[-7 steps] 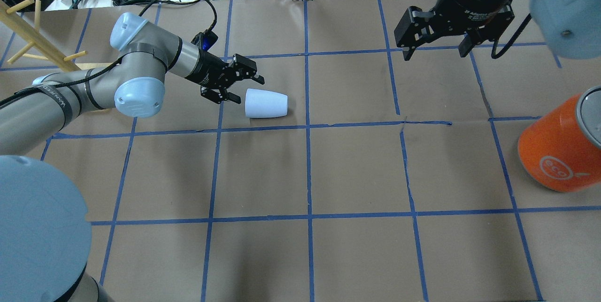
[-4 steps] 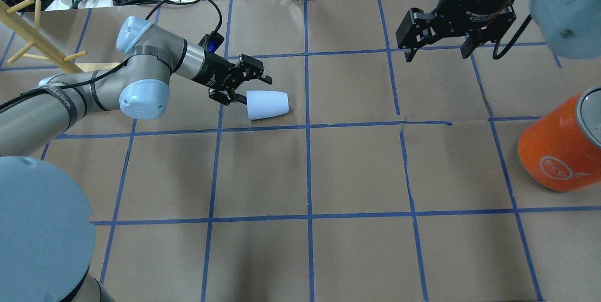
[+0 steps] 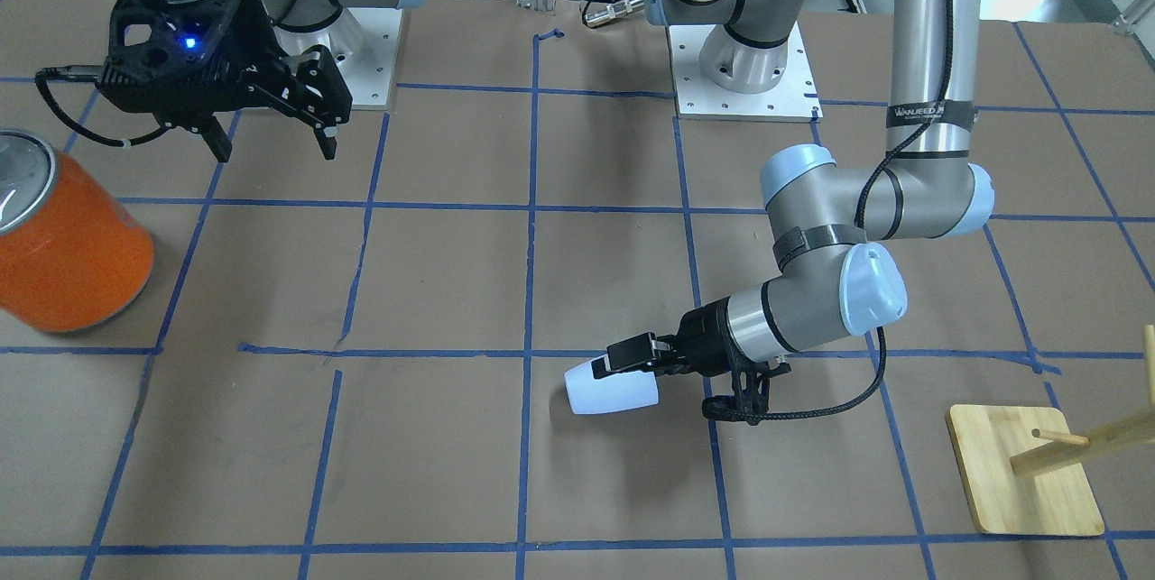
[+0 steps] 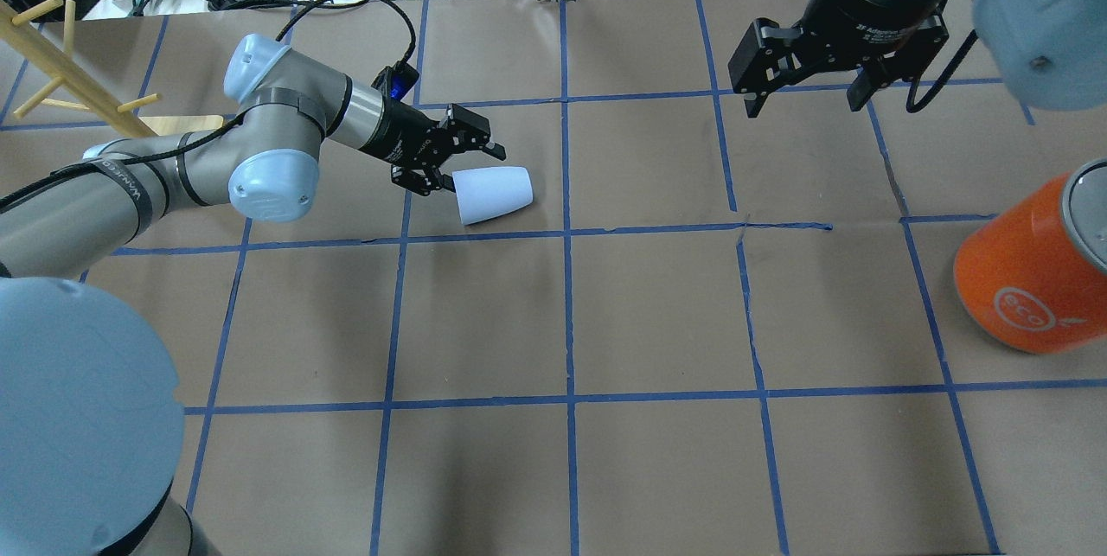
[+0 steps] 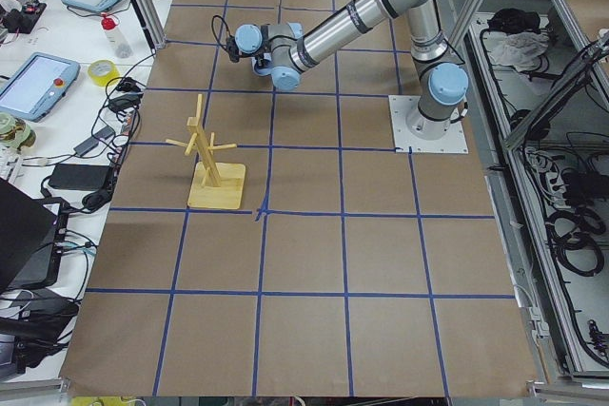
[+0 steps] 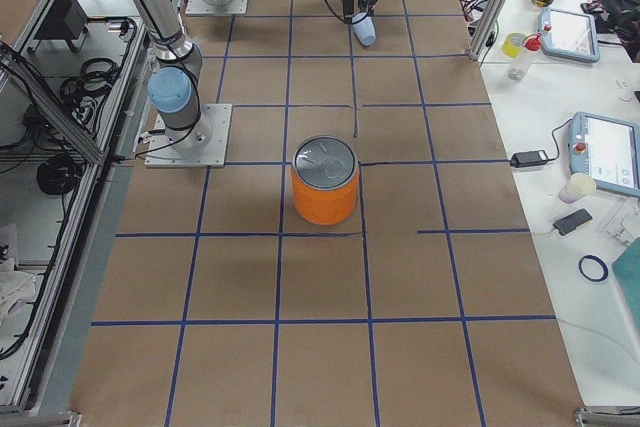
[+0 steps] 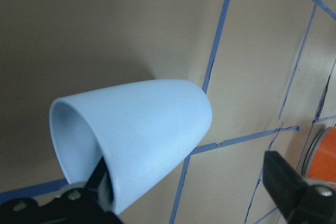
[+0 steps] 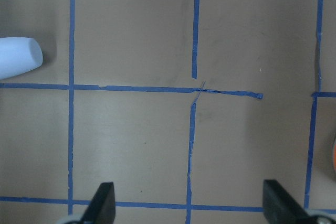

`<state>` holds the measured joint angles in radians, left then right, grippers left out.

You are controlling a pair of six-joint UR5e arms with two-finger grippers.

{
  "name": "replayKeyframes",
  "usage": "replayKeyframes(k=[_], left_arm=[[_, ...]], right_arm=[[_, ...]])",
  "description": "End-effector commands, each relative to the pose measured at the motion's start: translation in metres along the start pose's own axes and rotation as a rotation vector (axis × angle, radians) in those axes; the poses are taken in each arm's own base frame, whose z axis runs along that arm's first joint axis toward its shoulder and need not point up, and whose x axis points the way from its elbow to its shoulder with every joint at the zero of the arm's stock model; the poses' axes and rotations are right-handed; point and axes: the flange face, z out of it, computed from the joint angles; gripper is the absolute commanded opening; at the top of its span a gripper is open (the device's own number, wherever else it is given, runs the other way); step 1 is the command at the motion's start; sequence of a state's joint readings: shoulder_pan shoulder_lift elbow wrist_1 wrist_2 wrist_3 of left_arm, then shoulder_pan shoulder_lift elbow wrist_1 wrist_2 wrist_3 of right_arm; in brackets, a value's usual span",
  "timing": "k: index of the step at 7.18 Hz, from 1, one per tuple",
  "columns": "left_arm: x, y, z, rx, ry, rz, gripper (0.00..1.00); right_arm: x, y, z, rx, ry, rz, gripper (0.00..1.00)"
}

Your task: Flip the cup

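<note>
Cup (image 4: 493, 193): laid sideways, rim turned leftward.
Left gripper (image 4: 471, 167): nearest, spread at the rim, nothing grasped.
Right gripper (image 4: 804, 106): spread, well apart.

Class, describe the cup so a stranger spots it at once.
On the brown table gridded with blue tape, find the left gripper. The cup lies on its side at its fingertips: small, pale blue, tapered, unlike the big orange can.

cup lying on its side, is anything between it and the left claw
Nothing visible. The open left claw is right at the small pale blue tapered plastic cup, one finger at its open mouth. The large orange cylindrical can stands far off on the robot's right.
</note>
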<state>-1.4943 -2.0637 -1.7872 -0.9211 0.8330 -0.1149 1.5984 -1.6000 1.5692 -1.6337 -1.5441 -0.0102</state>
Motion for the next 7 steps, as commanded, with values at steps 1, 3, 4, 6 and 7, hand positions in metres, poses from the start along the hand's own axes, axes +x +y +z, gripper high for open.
replayKeyframes(k=[1, 3, 4, 6, 7], left_arm=[[-0.0008, -0.0002, 0.0022, -0.003, 0.001, -0.001, 0.91], [0.0009, 0.0, 0.0022, -0.005, 0.018, -0.001, 0.57], [0.0017, 0.0, 0.0013, -0.002, 0.018, 0.003, 0.19], [0.0035, 0.0, 0.0007, 0.0, 0.018, 0.006, 0.06], [0.0048, 0.0003, -0.0007, 0.004, 0.019, 0.008, 0.0]], right_arm=[[-0.0002, 0.0004, 0.0016, -0.003, -0.002, 0.0, 1.0], [-0.0002, 0.0004, 0.0016, -0.003, -0.002, 0.0, 1.0], [-0.0002, 0.0004, 0.0016, -0.003, -0.002, 0.0, 1.0], [0.0009, 0.0002, 0.0016, -0.003, 0.001, 0.001, 1.0], [0.0009, 0.0002, 0.0016, -0.003, 0.001, 0.001, 1.0]])
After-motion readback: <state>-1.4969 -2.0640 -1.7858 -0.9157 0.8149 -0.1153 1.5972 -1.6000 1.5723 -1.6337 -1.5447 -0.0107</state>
